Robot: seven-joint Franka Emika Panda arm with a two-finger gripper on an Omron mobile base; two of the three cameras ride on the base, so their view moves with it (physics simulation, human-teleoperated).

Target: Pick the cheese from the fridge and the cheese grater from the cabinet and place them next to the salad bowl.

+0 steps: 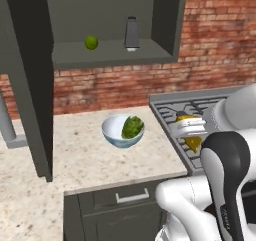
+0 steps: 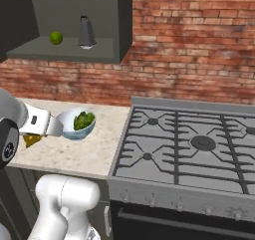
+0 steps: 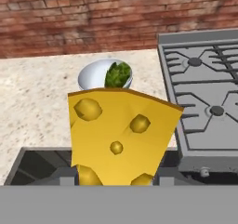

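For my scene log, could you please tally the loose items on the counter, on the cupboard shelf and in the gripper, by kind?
Cheese wedge, in the gripper: 1
Salad bowl: 1
Grater: 1
Lime: 1
Green vegetable, in the salad bowl: 1
Total: 5

We can only see some tiny grey letters on the robot's dark arm joint, and they are too small for us to read.

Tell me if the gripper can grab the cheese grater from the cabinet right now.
Probably not yet: the gripper holds the cheese. The cabinet stands open and the cheese grater is exposed beside a lime.
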